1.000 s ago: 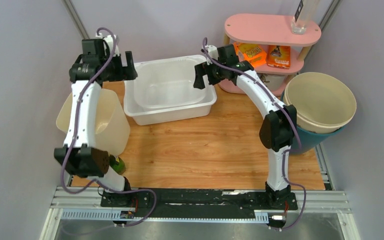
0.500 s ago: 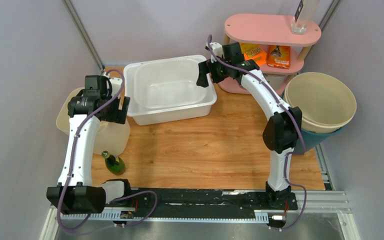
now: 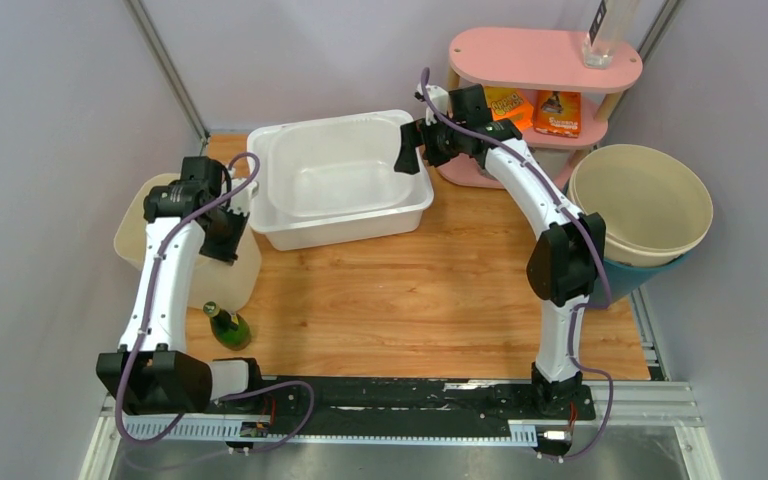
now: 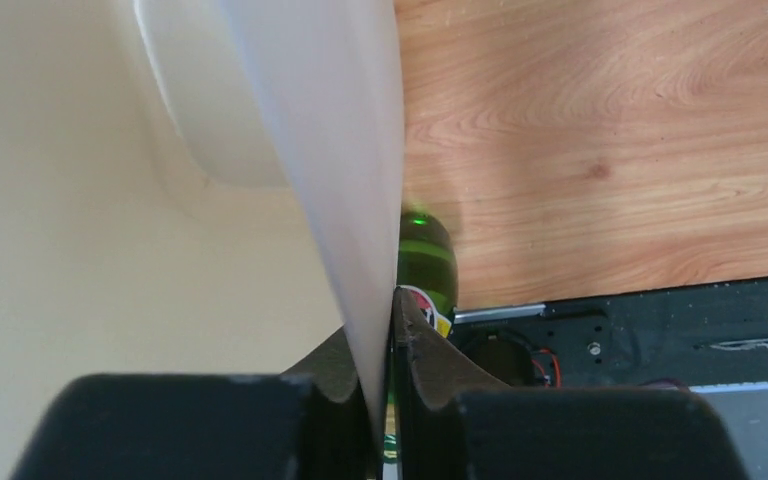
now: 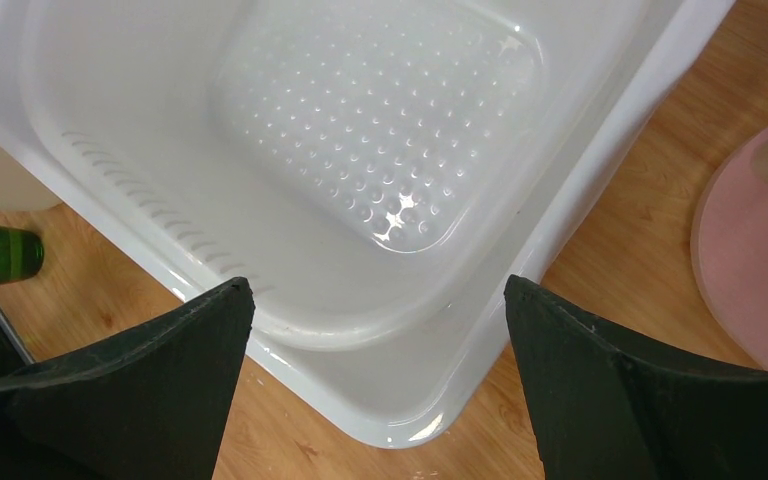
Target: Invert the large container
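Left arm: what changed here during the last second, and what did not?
The left gripper swung from the tub's left end back to the cream bin and closed on its wall. The right gripper barely shifted, still open over the tub's right end. Tub, bin and bottle stayed put.

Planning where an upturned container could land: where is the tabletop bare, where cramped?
Bare: the middle of the wooden tabletop, between the white tub behind, the green bottle at left, the right arm and the black rail in front. Cramped: the left edge with cream bin and bottle; the back right by the pink shelf and stacked buckets.
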You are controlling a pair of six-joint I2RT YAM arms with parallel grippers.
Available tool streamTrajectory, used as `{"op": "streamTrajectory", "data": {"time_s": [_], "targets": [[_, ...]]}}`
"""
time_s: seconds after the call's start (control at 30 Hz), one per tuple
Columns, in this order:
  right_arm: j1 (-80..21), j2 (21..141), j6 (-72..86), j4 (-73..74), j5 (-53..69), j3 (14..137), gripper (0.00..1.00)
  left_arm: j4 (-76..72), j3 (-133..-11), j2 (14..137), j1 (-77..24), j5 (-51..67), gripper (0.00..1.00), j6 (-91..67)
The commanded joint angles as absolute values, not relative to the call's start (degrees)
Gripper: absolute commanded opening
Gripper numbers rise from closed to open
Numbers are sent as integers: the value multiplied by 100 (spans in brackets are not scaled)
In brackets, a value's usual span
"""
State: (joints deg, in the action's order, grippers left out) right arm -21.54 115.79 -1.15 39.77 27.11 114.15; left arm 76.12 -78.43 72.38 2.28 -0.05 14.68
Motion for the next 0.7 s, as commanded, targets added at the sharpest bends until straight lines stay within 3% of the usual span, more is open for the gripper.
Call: {"op": "streamTrajectory", "data": {"time_s": [0.0, 0.07, 0.43, 0.57, 0.67], "targets": [[-2135, 11416, -31, 3844, 2882, 11470, 99, 7869, -8117, 7003, 239, -63, 5, 1602], [-2128, 11407, -35, 3833, 2890, 11454, 99, 7859, -8376, 6977, 243, -341, 1, 1718], [-2113, 11289, -148, 3843, 3361, 11438, 100, 7856, -10489, 7110, 241, -1082, 0, 2138], [-2057, 11150, -297, 3816, 3790, 11429, 100, 7925, -11459, 7267, 245, -281, 0, 2171], [-2029, 11022, -368, 3806, 4037, 11385, 100, 7839, -12120, 7354, 242, 1166, 0, 2058]]}}
